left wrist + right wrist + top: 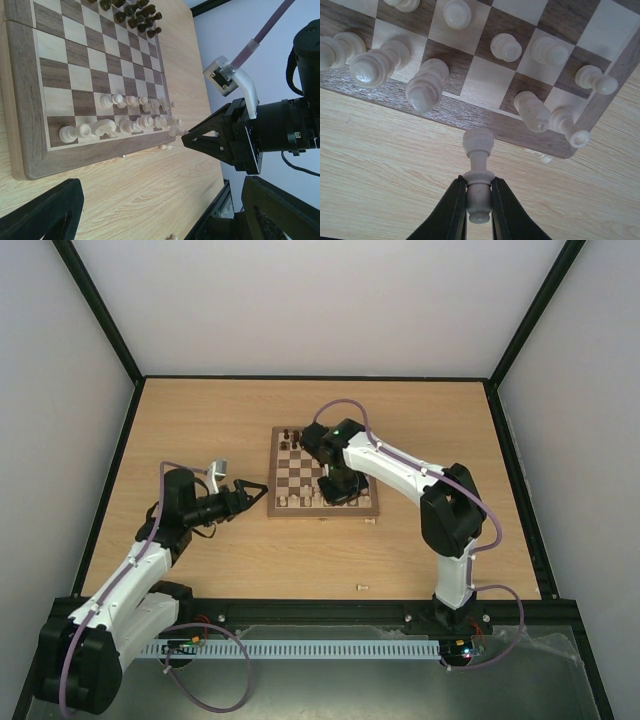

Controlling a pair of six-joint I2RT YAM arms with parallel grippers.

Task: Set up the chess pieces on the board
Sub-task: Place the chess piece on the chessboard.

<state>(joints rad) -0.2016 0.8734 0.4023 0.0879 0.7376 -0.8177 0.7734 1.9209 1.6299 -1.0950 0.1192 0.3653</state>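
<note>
My right hand [479, 190] is clenched on one pale piece [478, 145]. It pinches the piece by the head, with the base pointing away from the fingers toward the near border of the board [445, 112]. The piece hangs over the desk [380, 165], just short of that border and not yet over any square.

Ahead of the hand and off to both sides, the pale set [427, 82] stands in two rows along this edge. I see bare squares among them, so the rows are not full. Just right of the hand, a loose piece [543, 158] lies on the desk beside the board's corner. In the overhead view a stray [362, 587] lies well behind the hand, toward the arm bases. The dark pieces [291, 436] stand in rows along the far side, well beyond the hand.

My left hand [258, 493] hangs released and empty, just off the board's left side.

I judge the job well past halfway. The held piece needs its square, and then the two on the desk need collecting. A couple of pieces near the right corner look tilted from this angle, though I cannot be sure.
</note>
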